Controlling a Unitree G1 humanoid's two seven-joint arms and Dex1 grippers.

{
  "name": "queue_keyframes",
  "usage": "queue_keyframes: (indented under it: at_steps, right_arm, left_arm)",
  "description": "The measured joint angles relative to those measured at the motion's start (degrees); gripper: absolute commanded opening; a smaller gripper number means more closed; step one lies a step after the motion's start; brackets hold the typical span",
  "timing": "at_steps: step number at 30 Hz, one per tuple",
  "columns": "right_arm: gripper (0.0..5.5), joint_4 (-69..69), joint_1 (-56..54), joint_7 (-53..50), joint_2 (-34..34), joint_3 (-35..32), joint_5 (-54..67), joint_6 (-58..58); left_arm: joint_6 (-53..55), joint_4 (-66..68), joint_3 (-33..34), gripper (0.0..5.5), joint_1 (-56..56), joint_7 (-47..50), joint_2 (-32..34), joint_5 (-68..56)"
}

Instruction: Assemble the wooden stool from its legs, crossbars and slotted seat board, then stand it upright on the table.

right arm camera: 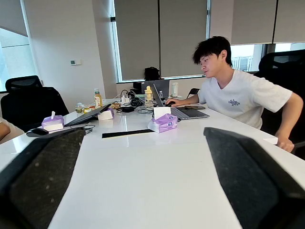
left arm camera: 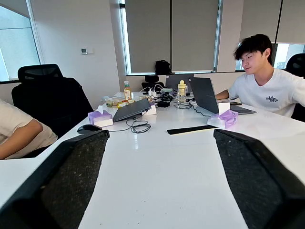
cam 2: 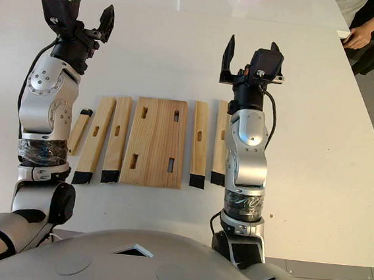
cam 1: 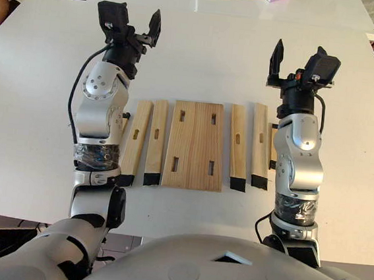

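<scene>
Slotted seat board (cam 1: 195, 145) lies flat on the white table (cam 1: 38, 99), with leg slats (cam 1: 155, 141) flat just beside it on both sides. Left gripper (cam 1: 133, 21) and right gripper (cam 1: 301, 60) are raised beyond the parts, fingers spread apart, empty.

The white table (cam 1: 207, 69) carries the slotted seat board (cam 1: 195, 145) lying flat, with two legs (cam 1: 156, 140) on each side.
</scene>
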Motion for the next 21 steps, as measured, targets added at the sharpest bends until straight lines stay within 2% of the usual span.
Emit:
queue_keyframes:
  at_steps: [4, 10, 16, 21]
  right_arm:
    - [4.61, -1.03, 0.94, -0.02, 0.17, -0.69, 0.02, 1.70]
    - [4.61, -4.35, 1.26, 1.53, -1.80, -2.26, 0.45, 6.28]
    - [4.61, -5.45, 0.63, 3.89, -4.45, -3.23, 1.62, 10.02]
    - [4.61, -6.50, 0.66, 4.18, -4.95, -3.17, 1.82, 11.27]
  left_arm:
    - [1.74, -0.76, 1.30, 4.07, 0.29, -0.81, 0.87, -1.49]
    - [5.13, -8.59, 2.34, 4.07, 8.53, -1.22, 5.29, 0.63]
    - [6.33, -14.67, 1.64, 4.07, 13.65, -0.46, 5.00, 1.42]
    - [10.24, -17.94, 2.20, 4.07, 15.81, -1.77, 4.44, -2.48]
